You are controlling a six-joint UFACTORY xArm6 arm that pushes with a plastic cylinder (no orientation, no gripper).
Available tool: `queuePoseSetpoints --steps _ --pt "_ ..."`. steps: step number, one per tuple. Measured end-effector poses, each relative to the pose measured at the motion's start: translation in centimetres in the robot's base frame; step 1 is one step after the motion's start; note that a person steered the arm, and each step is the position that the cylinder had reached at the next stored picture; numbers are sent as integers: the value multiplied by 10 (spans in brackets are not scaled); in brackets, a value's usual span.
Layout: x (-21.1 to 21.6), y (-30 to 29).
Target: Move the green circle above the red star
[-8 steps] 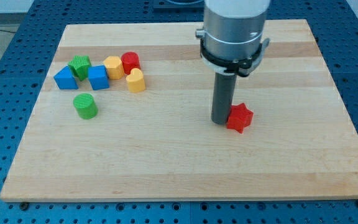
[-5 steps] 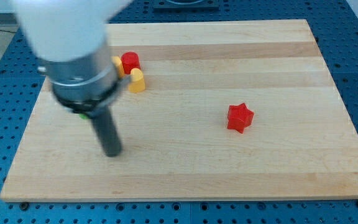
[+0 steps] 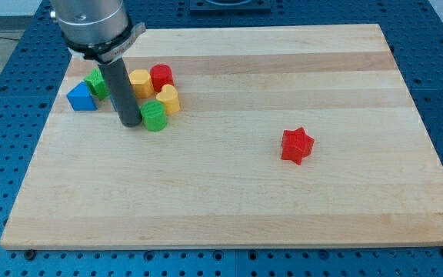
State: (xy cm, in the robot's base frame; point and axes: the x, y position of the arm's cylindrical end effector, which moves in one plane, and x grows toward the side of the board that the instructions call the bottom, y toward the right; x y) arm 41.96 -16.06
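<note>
My tip (image 3: pixel 130 123) rests on the table (image 3: pixel 229 208), touching the left side of the green circle (image 3: pixel 154 115). This arm carries no jaws, only the rod, so nothing is clamped or spread apart. The green circle lies just to the right of my tip, and it touches, or almost touches, the yellow block (image 3: pixel 168 99) just above it. The red star (image 3: pixel 296 145) is well apart, far toward the view's right and a little lower.

To do this push well, I judge that my tip should stay behind the centre of the circle, on its left. The push should go to the right and slightly upward, so the circle ends above the star. A round block slips off the rod easily. The yellow block may be dragged along too.
</note>
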Motion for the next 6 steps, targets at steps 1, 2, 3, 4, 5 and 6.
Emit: queuePoseSetpoints --steps 1,2,3,4,5,6 --pt "-4 35" --pt "-4 80" --pt "-3 124" --pt "-3 160" --pt "3 154" --pt "13 146"
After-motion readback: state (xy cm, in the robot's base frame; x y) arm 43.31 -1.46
